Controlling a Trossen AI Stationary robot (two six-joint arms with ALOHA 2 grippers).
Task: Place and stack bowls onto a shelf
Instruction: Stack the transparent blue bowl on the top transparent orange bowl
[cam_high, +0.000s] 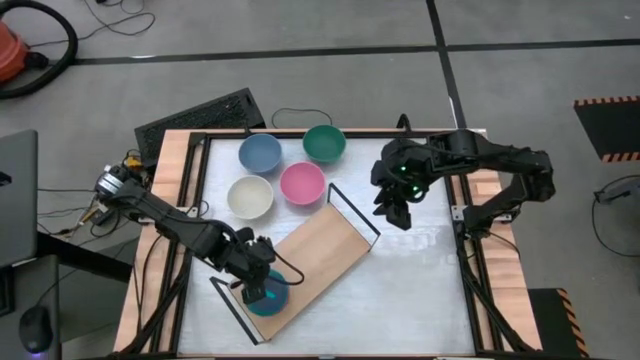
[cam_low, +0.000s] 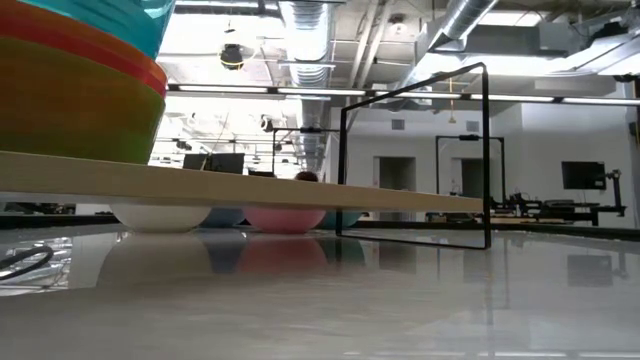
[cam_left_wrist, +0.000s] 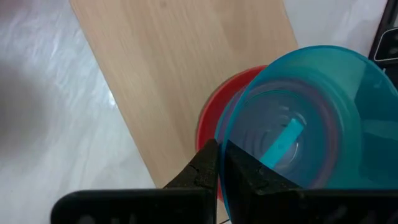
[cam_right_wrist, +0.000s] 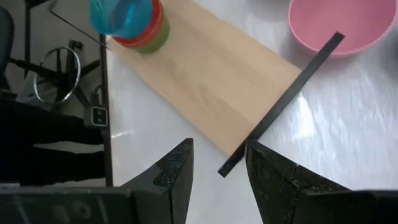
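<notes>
On the near-left end of the light-wood shelf (cam_high: 320, 250), the cyan bowl (cam_left_wrist: 311, 112) sits tilted on top of a stack with the red bowl (cam_left_wrist: 208, 124) and the lime green bowl (cam_right_wrist: 152, 43). My left gripper (cam_high: 262, 283) is shut on the cyan bowl. The magenta bowl does not plainly show. The blue (cam_high: 260, 152), teal (cam_high: 324, 143), cream (cam_high: 250, 196) and pink (cam_high: 302, 183) bowls rest on the table beyond the shelf. My right gripper (cam_high: 397, 212) hovers open and empty just right of the shelf's far wire frame (cam_high: 355, 215). My left gripper pinches the cyan bowl's rim (cam_left_wrist: 229, 140), one finger (cam_left_wrist: 205, 165) outside the wall and the other inside. The fingers come from above, pointing down. The bowl is tilted, with its lower part resting in the stack on the red bowl.
Black wire loop frames stand at both short ends of the shelf, one (cam_right_wrist: 292, 93) right in front of my right gripper (cam_right_wrist: 217, 168). The shelf lies slantwise across the table's middle. In the low view the board (cam_low: 250, 190) stands raised above the table top.
</notes>
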